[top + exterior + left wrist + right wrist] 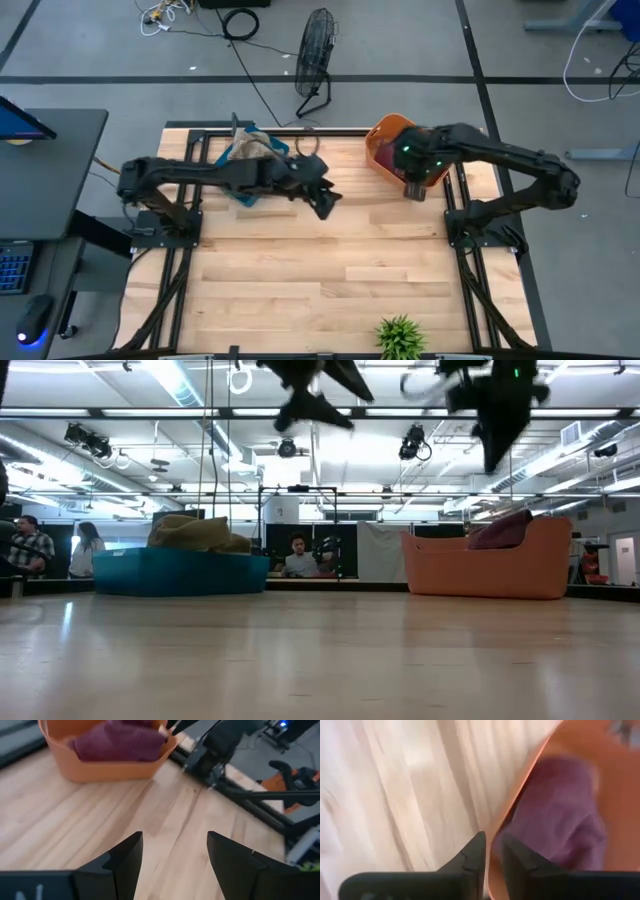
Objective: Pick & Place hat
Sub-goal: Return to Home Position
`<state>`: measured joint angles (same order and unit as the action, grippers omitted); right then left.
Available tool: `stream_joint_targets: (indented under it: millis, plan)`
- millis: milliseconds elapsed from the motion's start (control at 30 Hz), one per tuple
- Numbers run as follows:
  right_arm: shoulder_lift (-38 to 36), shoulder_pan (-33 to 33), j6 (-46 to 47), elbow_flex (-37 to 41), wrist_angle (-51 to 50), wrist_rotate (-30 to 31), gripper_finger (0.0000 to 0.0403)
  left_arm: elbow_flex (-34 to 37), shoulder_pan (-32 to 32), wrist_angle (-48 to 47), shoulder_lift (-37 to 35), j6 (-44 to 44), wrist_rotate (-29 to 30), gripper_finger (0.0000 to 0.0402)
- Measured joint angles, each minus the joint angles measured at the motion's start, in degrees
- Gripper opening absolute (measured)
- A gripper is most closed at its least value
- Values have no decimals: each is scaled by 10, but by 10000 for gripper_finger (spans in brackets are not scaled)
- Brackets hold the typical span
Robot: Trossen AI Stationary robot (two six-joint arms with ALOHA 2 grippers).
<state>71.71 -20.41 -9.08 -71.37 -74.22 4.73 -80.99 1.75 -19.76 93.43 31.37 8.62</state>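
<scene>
- The dark red cap [500,530] lay inside the orange bin [485,570], its crown showing above the rim. In the left wrist view it filled most of the bin's inside.
- The brown cap [195,532] sat heaped in the blue bin [180,573], rising above its rim.
- Both bins stood at the far edge of the wooden table [320,270], the blue one on the left arm's side and the orange one on the right arm's side, well apart.
- The right gripper [413,188] hung above the orange bin's near rim. Its fingers [472,857] were drawn almost together with a slim gap and held nothing.
- The left gripper [325,200] was raised over bare table just beside the blue bin, toward the middle. Its jaws stood about half open and empty, pointing toward the orange bin.
- A small green plant [400,335] stood at the table's near edge.
- A floor fan [315,60] stood beyond the far edge.
- In the low view, people [298,556] sat in the room behind the table.
</scene>
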Motion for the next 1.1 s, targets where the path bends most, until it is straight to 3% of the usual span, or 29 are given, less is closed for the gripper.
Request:
stream_joint_targets:
  millis: [200,300,533,700,867,1100]
  plan:
    - [-52,32,66,-122,17,-73,39,0,-1,-77,-89,-21,7,225]
    - [-97,58,82,-148,49,-78,30,0,-5,-126,-128,-52,10,225]
    - [-200,96,121,-131,127,-76,12,-1,-34,-166,-193,-104,68,225]
    - [-256,112,138,-77,187,-77,5,0,-51,-165,-208,-133,72,225]
    - [-310,118,165,13,261,-81,8,77,-59,-98,-224,-122,71,224]
    - [-367,126,172,127,340,-103,8,281,-50,164,-278,-86,-2,224]
